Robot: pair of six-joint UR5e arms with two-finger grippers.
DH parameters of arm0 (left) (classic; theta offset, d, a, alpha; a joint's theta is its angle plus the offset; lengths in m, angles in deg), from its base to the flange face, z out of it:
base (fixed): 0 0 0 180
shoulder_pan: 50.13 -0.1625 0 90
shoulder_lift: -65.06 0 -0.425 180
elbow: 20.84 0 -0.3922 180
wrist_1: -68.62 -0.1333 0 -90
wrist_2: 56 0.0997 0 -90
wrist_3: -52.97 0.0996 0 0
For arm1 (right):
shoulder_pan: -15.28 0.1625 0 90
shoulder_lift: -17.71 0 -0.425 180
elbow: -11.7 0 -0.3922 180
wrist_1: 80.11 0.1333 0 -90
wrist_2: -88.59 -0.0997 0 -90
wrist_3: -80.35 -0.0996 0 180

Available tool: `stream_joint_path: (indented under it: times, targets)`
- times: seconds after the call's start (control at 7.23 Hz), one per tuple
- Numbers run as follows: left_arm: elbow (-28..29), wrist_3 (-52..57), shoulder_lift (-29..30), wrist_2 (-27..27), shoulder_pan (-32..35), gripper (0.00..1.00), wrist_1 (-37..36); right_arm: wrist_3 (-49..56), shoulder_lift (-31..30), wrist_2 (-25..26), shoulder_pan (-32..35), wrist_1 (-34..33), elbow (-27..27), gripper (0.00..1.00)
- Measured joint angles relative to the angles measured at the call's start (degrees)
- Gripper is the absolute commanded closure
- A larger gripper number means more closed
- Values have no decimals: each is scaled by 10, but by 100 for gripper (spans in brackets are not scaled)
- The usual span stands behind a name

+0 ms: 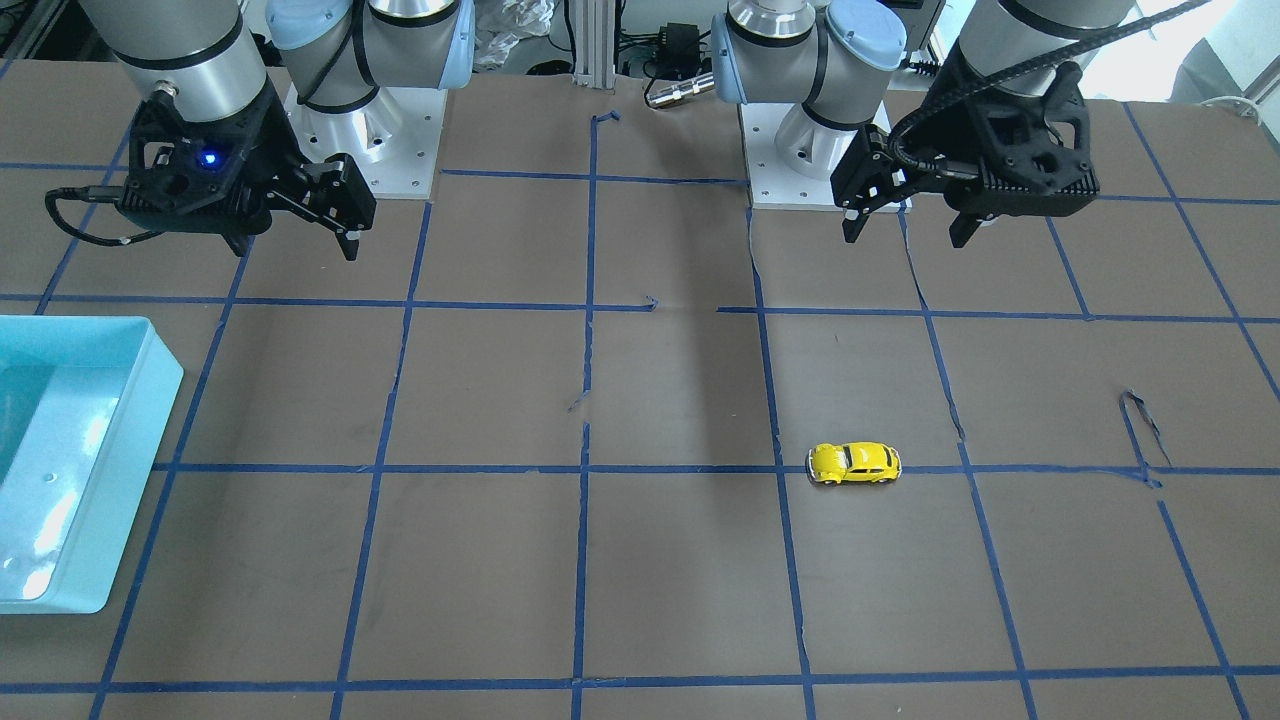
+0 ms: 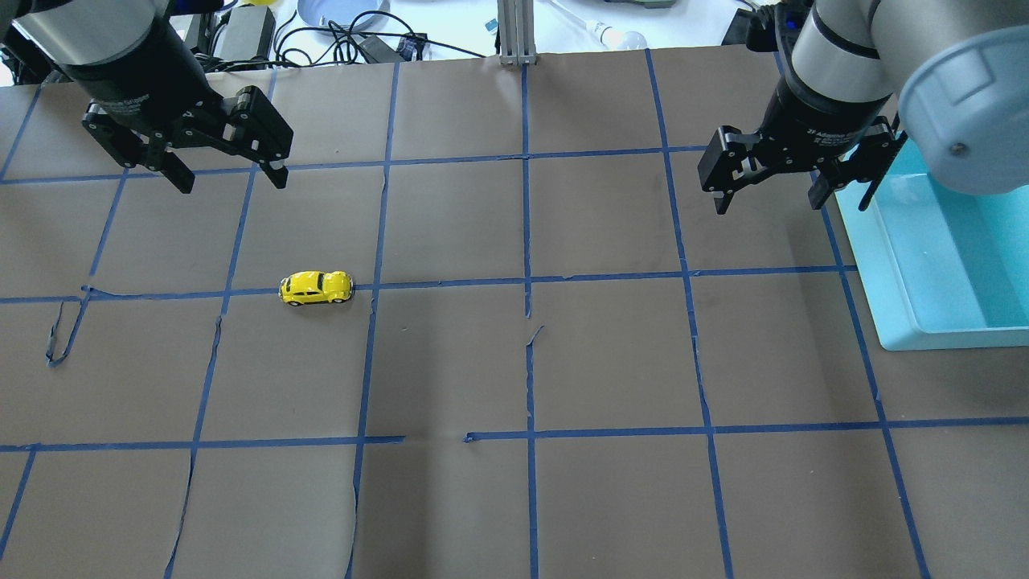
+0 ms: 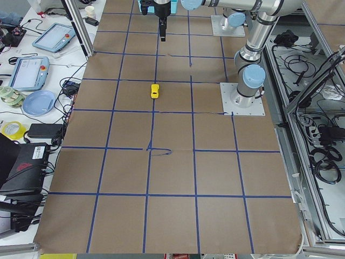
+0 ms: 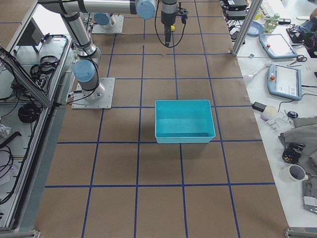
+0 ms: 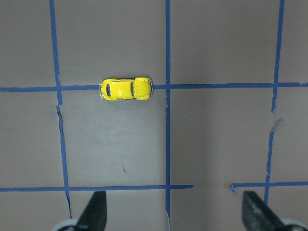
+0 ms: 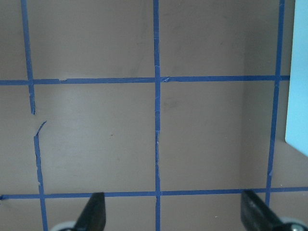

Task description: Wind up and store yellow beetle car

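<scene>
The yellow beetle car (image 1: pixel 854 463) stands on its wheels on a blue tape line of the brown table, on the robot's left half (image 2: pixel 316 287). It also shows in the left wrist view (image 5: pixel 125 89) and the exterior left view (image 3: pixel 154 90). My left gripper (image 2: pixel 231 181) is open and empty, raised above the table beyond the car (image 1: pixel 906 235); its fingertips (image 5: pixel 94 211) frame the lower edge of the wrist view. My right gripper (image 2: pixel 792 197) is open and empty, raised beside the bin (image 1: pixel 295 240).
A light blue open bin (image 2: pixel 876 273) stands on the table's right half (image 1: pixel 130 440), with nothing visible inside (image 4: pixel 183 104); its edge shows in the right wrist view (image 6: pixel 298 96). Blue tape lines grid the table, some torn.
</scene>
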Motion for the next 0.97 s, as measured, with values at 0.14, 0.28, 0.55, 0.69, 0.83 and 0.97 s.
stream_joint_path:
  times: [0.14,0.28,0.55,0.69,0.83,0.97]
  targets:
    - [0,0,0,0,0,0,0,0,0,-1,0,0,0,0]
    - [0,2,1,0,0,0,0,-1,-1,-1,0,0,0,0]
    - [-5,72,8,-1,-2,0,-2,1,-1,-1,-1,0,0,0]
    - [-20,131,13,-1,-2,0,-17,1,-1,-1,0,0,0,0]
    - [-46,190,17,-1,-3,0,-48,1,-1,-1,0,0,0,0]
    - [-79,259,22,-1,-3,0,-89,2,-1,-1,0,0,0,0]
